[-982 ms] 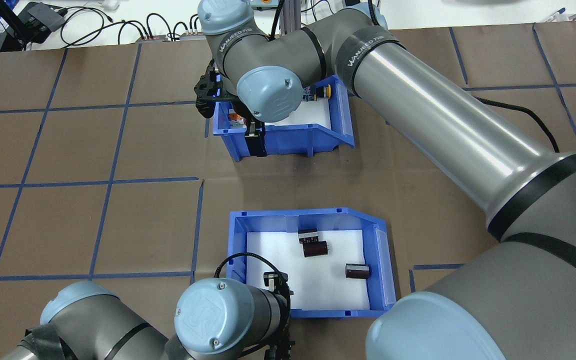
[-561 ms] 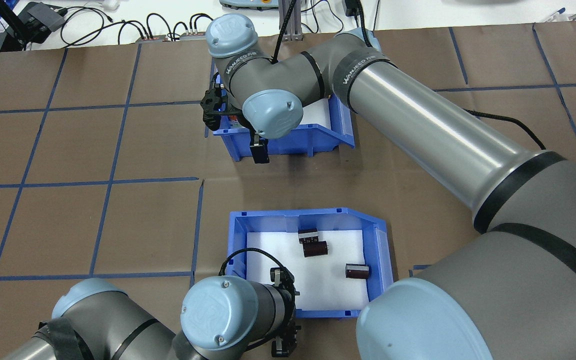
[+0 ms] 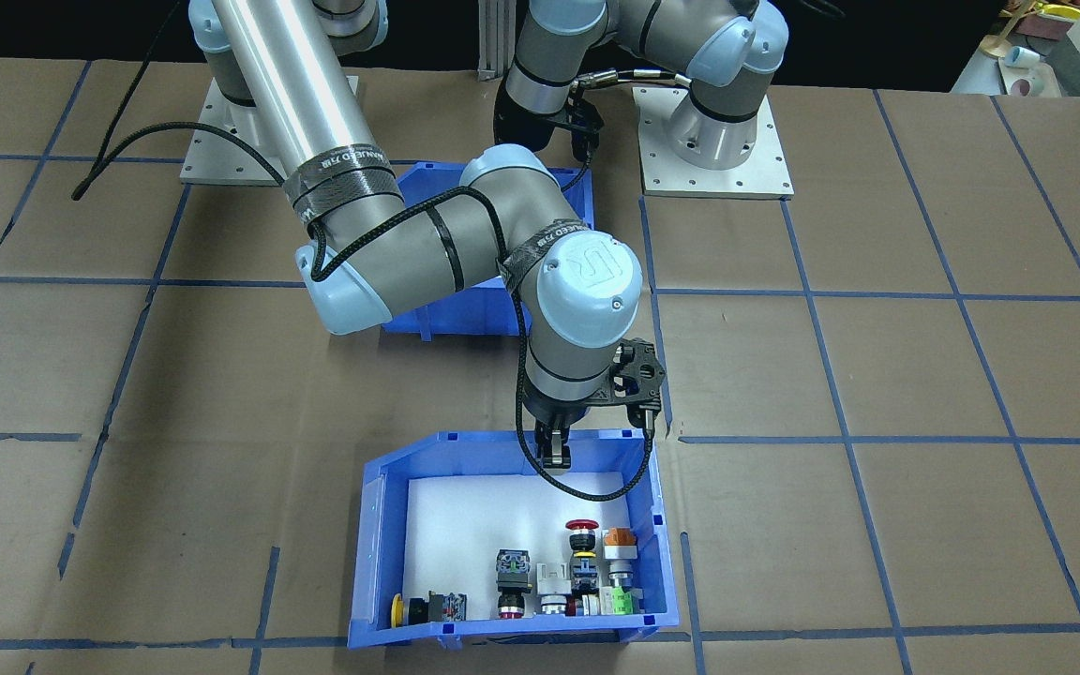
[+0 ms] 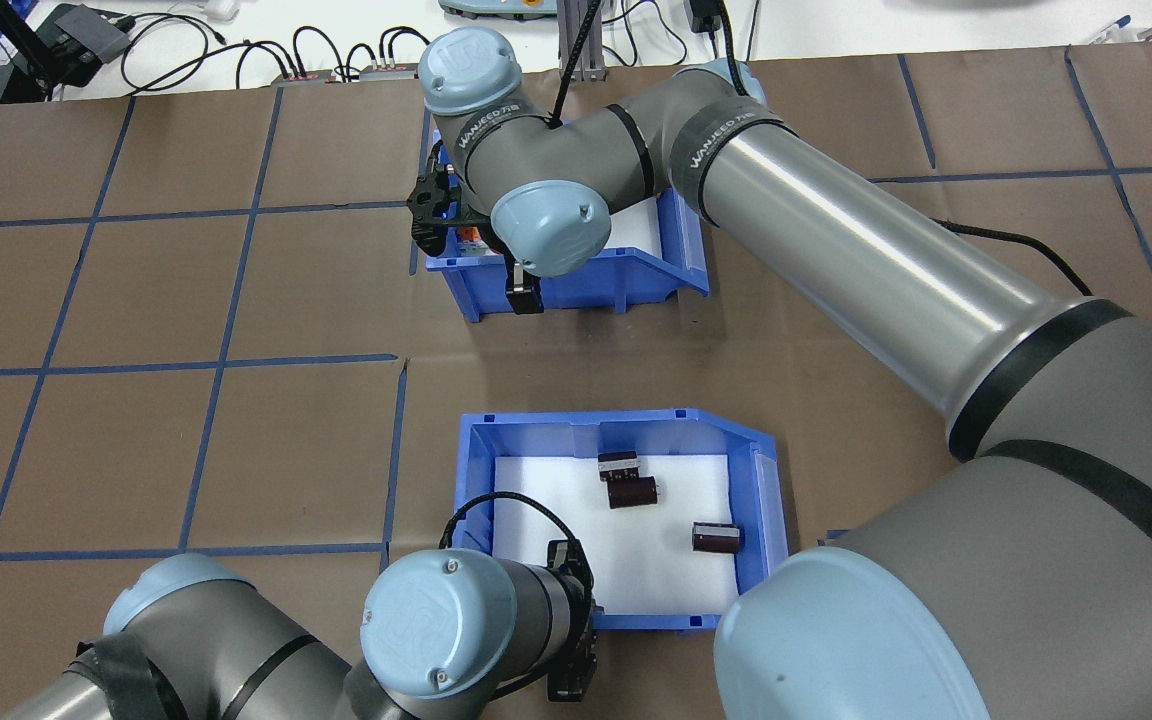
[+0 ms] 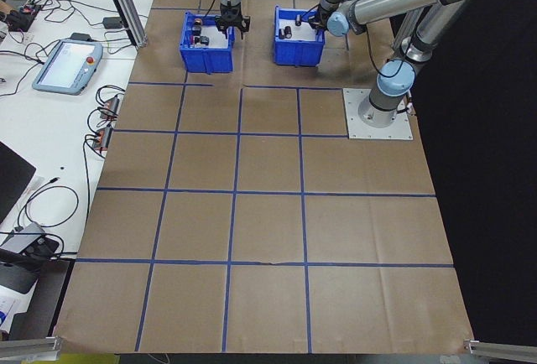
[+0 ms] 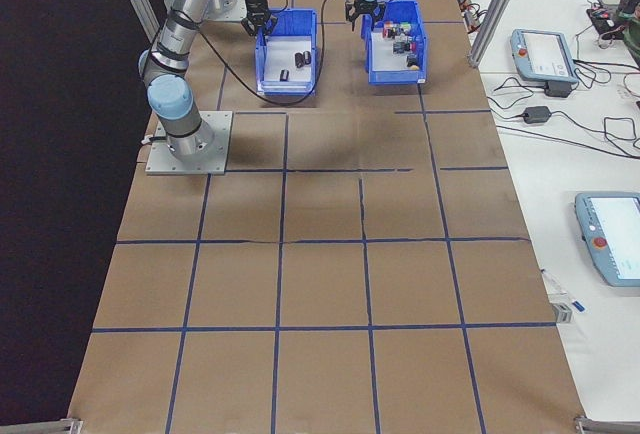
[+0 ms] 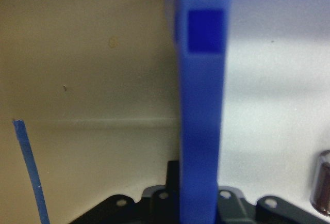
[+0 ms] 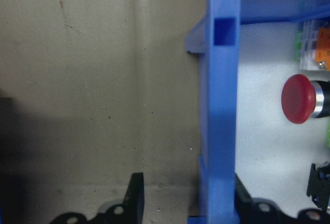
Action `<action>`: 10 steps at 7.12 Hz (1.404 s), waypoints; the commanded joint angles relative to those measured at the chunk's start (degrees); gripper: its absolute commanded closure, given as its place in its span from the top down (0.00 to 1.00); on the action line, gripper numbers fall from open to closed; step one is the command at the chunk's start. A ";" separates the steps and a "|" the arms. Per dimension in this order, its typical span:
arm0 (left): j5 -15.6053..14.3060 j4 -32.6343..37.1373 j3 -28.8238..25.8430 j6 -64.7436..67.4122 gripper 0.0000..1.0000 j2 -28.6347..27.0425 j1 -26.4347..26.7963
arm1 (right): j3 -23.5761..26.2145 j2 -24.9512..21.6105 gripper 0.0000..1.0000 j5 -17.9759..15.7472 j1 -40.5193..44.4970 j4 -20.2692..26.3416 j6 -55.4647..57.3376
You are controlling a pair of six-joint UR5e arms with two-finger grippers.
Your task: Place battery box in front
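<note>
The battery box [image 4: 471, 470] sits on the near half of the table, close to the robot's base, its slanted front toward the right in the overhead view. On its white foam floor lie three dark cylinders [image 4: 633, 491], two close together toward the far wall and one apart toward the slanted front.

The left gripper [image 4: 572, 672] straddles the box's near wall. The overhead view shows only its wrist over that rim; the left wrist view shows the blue wall [image 7: 200, 131] running straight up between the two jaws, brown paper on one side and white foam on the other, with one cylinder's silvery end [image 7: 322, 185] at the edge. The jaws look closed against the wall.

The switch bin [image 3: 657, 525] stands on the far half of the table, directly beyond the battery box and well apart from it. The front-facing view shows red, orange and yellow switches [image 3: 581, 536] crowded along its far wall, which the right arm's elbow hides in the overhead view. The right gripper [image 4: 522, 292] straddles this bin's near wall; in the right wrist view the fingers [image 8: 135, 195] stand apart, with a gap on the outer side.

The brown paper table [image 4: 186, 300] lies bare between the bins and to their left and right.
</note>
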State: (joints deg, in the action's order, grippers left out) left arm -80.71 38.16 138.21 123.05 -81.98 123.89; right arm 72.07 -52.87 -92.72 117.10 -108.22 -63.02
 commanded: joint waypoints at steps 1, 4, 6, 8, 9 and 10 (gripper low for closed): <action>-2.33 5.83 -0.39 -6.55 0.00 3.91 -2.50 | -0.26 -0.21 0.13 -0.70 -0.03 0.02 -0.17; -4.02 10.80 -0.40 -11.95 0.00 6.31 -8.14 | -5.96 -1.09 0.05 -2.19 -2.05 1.16 -1.05; -4.11 10.80 -0.66 -12.48 0.00 6.48 -9.45 | -6.15 -4.32 0.05 -2.20 -8.00 4.05 -6.02; -4.02 14.47 -2.40 -20.70 0.00 6.75 -15.23 | -5.72 -7.40 0.05 -2.11 -14.85 9.05 -13.84; -3.84 16.40 -4.07 -22.92 0.00 7.18 -18.48 | -4.41 -8.81 0.05 -2.20 -17.93 9.60 -16.75; -3.49 19.82 -6.61 -28.42 0.00 7.19 -22.60 | -1.44 -11.00 0.05 -2.20 -21.27 9.69 -20.26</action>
State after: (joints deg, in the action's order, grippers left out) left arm -84.53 54.42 134.23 100.17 -74.98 106.00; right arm 67.90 -61.45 -94.89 100.08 -99.22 -78.90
